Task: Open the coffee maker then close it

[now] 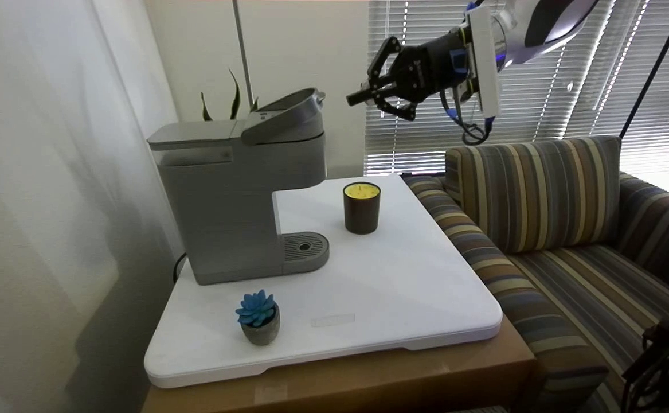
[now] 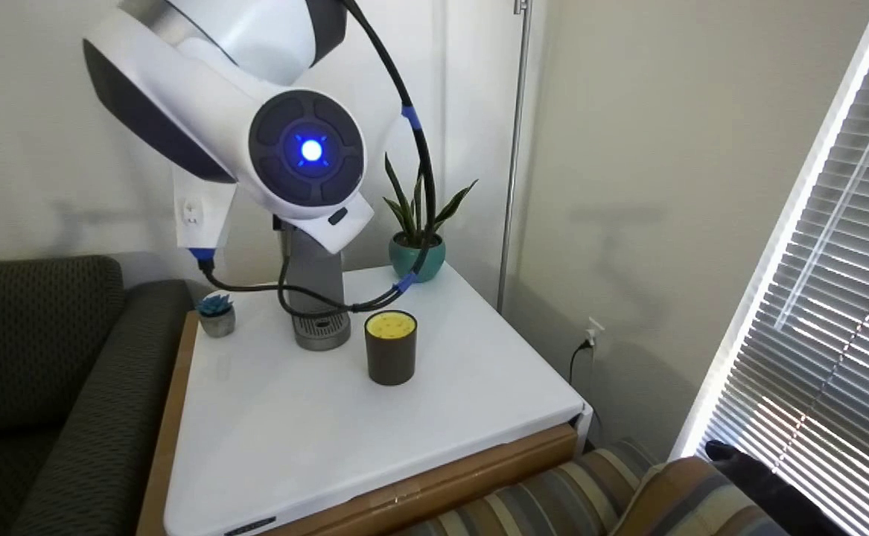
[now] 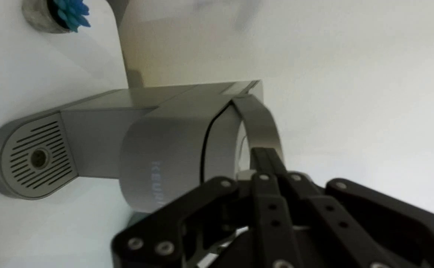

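Note:
The grey coffee maker [image 1: 219, 212] stands upright at the back left of the white table in an exterior view. Its top lid [image 1: 285, 117] slopes up toward the front and looks down, with a thin dark seam below it. My gripper [image 1: 357, 97] is in the air in front of the lid, apart from it, fingers together and empty. In the wrist view, turned sideways, the gripper [image 3: 264, 152] overlaps the lid's curved front handle [image 3: 257, 119]; the coffee maker's front [image 3: 157, 160] lies left of the fingers. In an exterior view the arm hides most of the coffee maker [image 2: 316, 268] and the whole gripper.
A dark cup with a yellow top [image 1: 362, 209] stands in front of the coffee maker. A small blue succulent [image 1: 258, 318] is beside it. A teal-potted plant [image 2: 417, 257] stands behind. A wall is close behind the machine, and a striped armchair [image 1: 535, 201] adjoins the table.

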Controlling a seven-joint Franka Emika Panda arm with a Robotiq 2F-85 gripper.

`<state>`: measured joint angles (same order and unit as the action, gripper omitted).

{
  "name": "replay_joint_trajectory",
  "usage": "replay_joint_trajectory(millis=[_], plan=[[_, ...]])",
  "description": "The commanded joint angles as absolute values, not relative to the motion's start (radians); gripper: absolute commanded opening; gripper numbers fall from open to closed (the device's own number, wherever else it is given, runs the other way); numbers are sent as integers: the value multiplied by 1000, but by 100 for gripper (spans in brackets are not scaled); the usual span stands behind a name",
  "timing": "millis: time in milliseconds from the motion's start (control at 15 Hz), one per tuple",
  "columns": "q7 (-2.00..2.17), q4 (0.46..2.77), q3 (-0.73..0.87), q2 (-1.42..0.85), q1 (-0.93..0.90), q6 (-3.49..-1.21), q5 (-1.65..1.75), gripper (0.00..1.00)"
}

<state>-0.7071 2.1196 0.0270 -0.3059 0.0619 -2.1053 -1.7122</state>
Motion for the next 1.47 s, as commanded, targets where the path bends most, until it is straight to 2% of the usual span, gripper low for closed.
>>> replay_joint_trajectory(millis=[0,733,1400], plan=[[-727,2088,47,-276,61,-1989,-1647,0],[-647,1802,35,-423,24,-1960,-1420,0],[-616,1800,33,-471,16,-2130,-1436,0]])
